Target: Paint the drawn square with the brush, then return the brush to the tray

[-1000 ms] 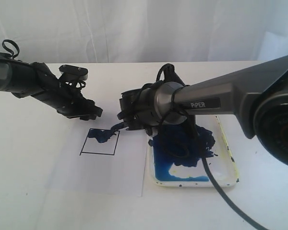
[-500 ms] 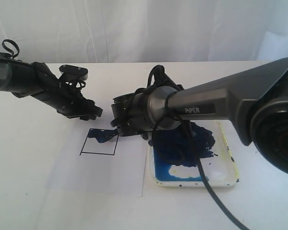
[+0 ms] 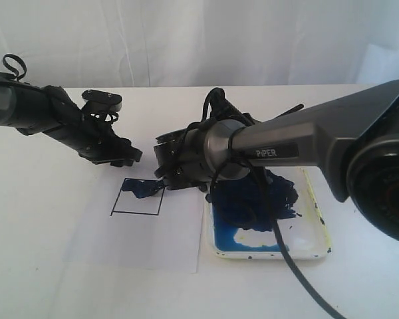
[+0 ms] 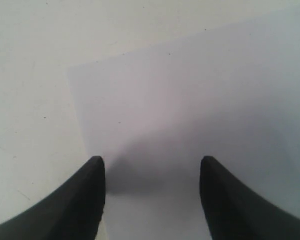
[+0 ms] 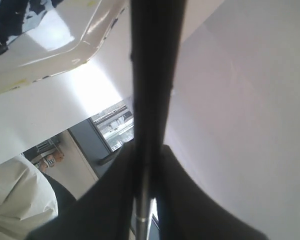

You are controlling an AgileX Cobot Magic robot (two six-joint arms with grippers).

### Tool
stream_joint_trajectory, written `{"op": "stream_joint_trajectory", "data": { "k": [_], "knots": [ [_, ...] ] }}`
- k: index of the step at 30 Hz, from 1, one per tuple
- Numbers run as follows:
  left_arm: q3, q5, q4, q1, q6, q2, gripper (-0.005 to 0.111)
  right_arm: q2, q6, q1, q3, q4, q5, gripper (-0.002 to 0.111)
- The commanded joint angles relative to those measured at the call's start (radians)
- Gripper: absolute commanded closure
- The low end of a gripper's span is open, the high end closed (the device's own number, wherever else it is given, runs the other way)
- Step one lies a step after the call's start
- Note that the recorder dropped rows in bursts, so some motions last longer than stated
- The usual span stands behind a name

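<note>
The right jaws grip the long thin black paintbrush (image 5: 150, 75), its tip at the far right corner of the small black-outlined square (image 3: 138, 197); only the square's far strip is blue. Best to drag light strokes into the bare near half, inside the outline. The left jaws gape empty just beyond the square.

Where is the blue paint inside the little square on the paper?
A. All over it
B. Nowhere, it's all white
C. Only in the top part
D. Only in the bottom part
C: in the exterior view the dark blue paint covers only the top strip of the drawn square, on the side nearest the two arms, and the lower part is bare white.
</note>
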Motion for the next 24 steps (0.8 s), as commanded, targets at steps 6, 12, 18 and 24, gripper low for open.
{"op": "stream_joint_trajectory", "data": {
  "k": [6,12,18,24],
  "knots": [
    [0.005,0.046,-0.003,0.003,-0.007,0.003,0.047,0.002,-0.025,-0.041,0.004,-0.028,0.01,0.108],
    [0.005,0.046,-0.003,0.003,-0.007,0.003,0.047,0.002,-0.028,-0.041,0.004,-0.026,0.01,0.108],
    [0.005,0.046,-0.003,0.003,-0.007,0.003,0.047,0.002,-0.028,-0.032,0.004,-0.024,0.01,0.108],
    [0.005,0.044,-0.003,0.003,-0.007,0.003,0.047,0.002,-0.031,-0.022,0.004,-0.026,0.01,0.108]
  ]
}}
